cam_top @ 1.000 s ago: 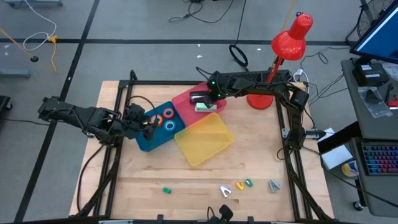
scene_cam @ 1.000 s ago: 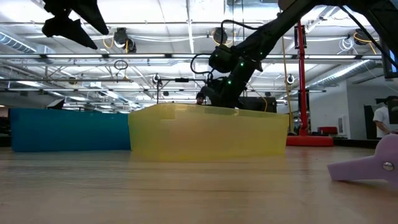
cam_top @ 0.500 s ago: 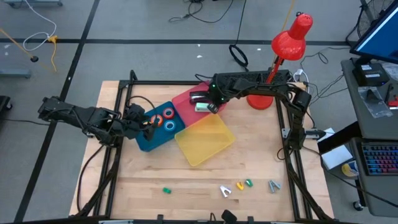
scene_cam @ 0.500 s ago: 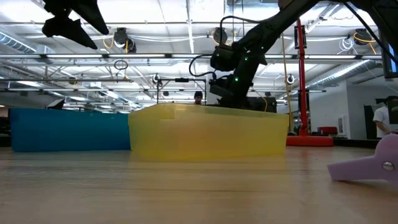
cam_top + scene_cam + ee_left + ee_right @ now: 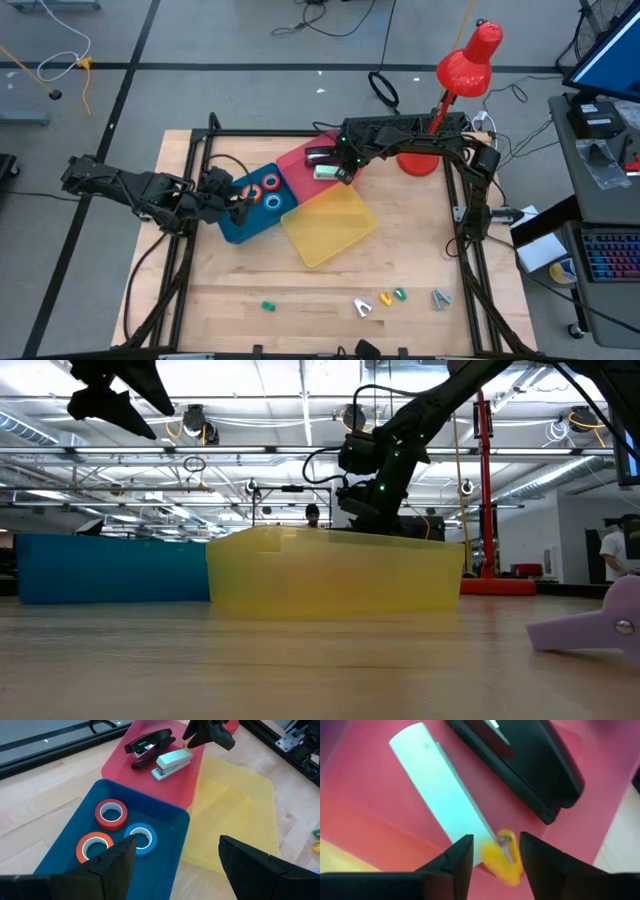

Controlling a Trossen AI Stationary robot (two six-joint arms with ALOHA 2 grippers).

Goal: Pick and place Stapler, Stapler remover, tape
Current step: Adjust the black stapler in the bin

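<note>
A red bin (image 5: 298, 160) holds a black stapler (image 5: 530, 760) and a pale green stapler (image 5: 440, 785), both lying flat on its floor. My right gripper (image 5: 495, 855) hangs over that bin with its fingers apart. A small yellow stapler remover (image 5: 503, 861) shows blurred between its fingertips, at the end of the pale stapler. Red tape (image 5: 111, 814), orange tape (image 5: 95, 846) and blue tape (image 5: 141, 837) lie flat in the blue bin (image 5: 167, 862). My left gripper (image 5: 175, 870) is open above the blue bin and holds nothing. My right gripper points steeply down into the red bin, and the yellow stapler remover (image 5: 506, 851) sits in the gap at its fingertips. There is a gap beside one finger. Blur hides whether the other finger touches it.
An empty yellow bin (image 5: 330, 225) stands next to the red and blue ones. Several small coloured stapler removers lie near the table's front edge, among them a green one (image 5: 268, 305) and a grey one (image 5: 440, 297). A red desk lamp (image 5: 465, 70) stands at the far right.
My right gripper has tipped and rolled a little over the red bin, shifting slightly above the staplers. The staplers and tapes lie as before.
</note>
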